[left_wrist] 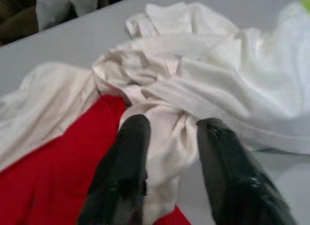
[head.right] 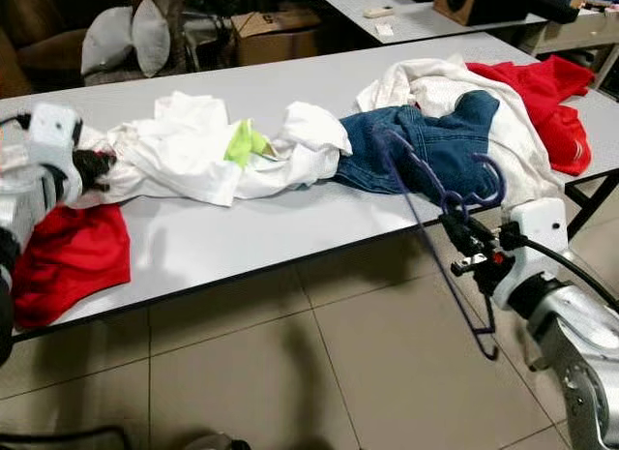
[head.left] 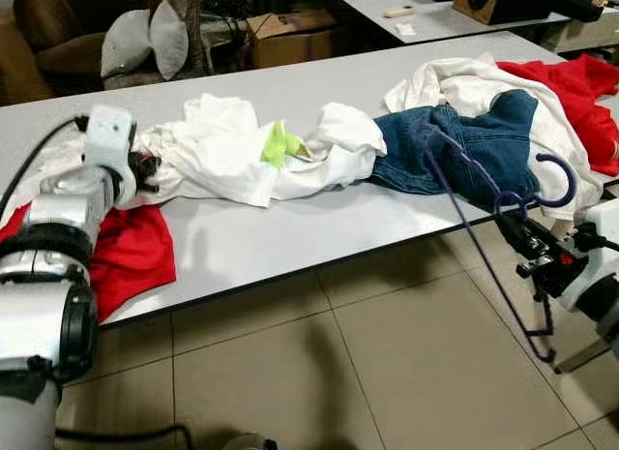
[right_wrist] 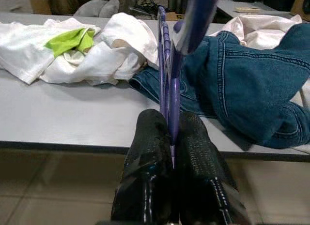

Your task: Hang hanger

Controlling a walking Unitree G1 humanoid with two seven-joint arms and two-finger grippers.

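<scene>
A purple wire hanger (head.left: 484, 227) is held in the air at the table's front right edge, its hook (head.left: 558, 184) curling over the blue jeans (head.left: 464, 145). My right gripper (head.left: 517, 227) is shut on the hanger just below the hook; in the right wrist view the purple wire (right_wrist: 169, 89) runs up from between the black fingers (right_wrist: 150, 152). At the table's left end, my left gripper (head.left: 145, 169) is open over a bunched fold of the white shirt (left_wrist: 164, 138), which lies beside a red garment (head.left: 131, 252).
The grey table (head.left: 290, 237) carries a row of clothes: white shirts with a lime-green patch (head.left: 280, 145), jeans, a cream garment (head.left: 464, 82) and a red one (head.left: 580, 92). Tiled floor (head.left: 338, 373) lies in front. A second table, a cardboard box (head.left: 290, 34) and cushions stand behind.
</scene>
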